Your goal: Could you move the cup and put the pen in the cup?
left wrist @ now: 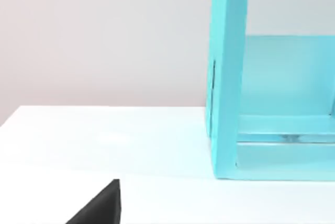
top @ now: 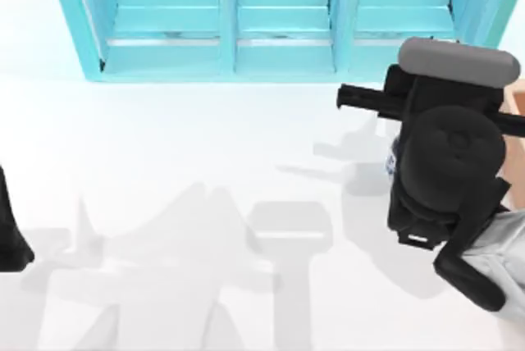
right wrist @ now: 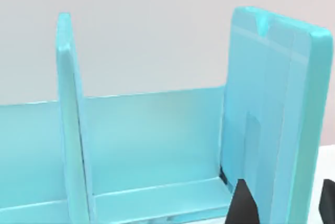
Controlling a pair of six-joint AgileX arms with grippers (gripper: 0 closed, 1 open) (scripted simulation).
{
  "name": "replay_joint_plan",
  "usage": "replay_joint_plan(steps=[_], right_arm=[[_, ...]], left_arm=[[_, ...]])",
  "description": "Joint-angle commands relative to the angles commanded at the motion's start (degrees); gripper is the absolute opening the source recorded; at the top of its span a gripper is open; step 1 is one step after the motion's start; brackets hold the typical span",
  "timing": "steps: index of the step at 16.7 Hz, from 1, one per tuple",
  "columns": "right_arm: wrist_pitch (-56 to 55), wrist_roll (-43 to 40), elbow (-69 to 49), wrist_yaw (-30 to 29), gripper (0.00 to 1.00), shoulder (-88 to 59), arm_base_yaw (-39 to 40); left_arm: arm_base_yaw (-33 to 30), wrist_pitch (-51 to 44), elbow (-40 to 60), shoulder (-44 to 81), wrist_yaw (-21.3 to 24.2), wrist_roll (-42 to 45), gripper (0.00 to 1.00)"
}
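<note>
My right arm [top: 447, 162] hangs over the table's right side, just in front of the blue shelf's right end. A small white and blue sliver [top: 392, 162] peeks out at the arm's left edge; it looks like the cup, mostly hidden under the arm. The pen is hidden. In the right wrist view my right gripper [right wrist: 285, 205] faces the shelf's end panel [right wrist: 272, 109], its two black fingertips [right wrist: 242, 203] apart with nothing between them. My left arm [top: 10, 228] is parked at the table's left edge.
The blue shelf [top: 230, 31] with upright dividers runs along the back of the white table [top: 205, 162]. A tan object [top: 517, 105] sits at the far right edge. A black part of my left gripper [left wrist: 99, 208] shows near the shelf's left end [left wrist: 225, 77].
</note>
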State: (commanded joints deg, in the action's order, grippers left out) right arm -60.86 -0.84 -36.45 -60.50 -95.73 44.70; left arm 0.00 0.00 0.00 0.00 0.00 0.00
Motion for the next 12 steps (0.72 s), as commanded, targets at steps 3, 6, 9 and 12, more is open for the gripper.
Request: replay_joint_plan(steps=[3,6,9,12], right_arm=[[0.0,0.0,0.0,0.0,0.75,0.0,0.0],[0.0,0.0,0.0,0.0,0.98,0.0,0.0],[0.0,0.0,0.0,0.0,1.00,0.0,0.0],[0.0,0.0,0.0,0.0,1.00,0.0,0.0]], left_arm=[[0.0,0.0,0.0,0.0,0.0,0.0,1.00],[0.0,0.0,0.0,0.0,0.0,0.0,1.00],[0.0,0.0,0.0,0.0,0.0,0.0,1.00],[0.0,0.0,0.0,0.0,0.0,0.0,1.00]])
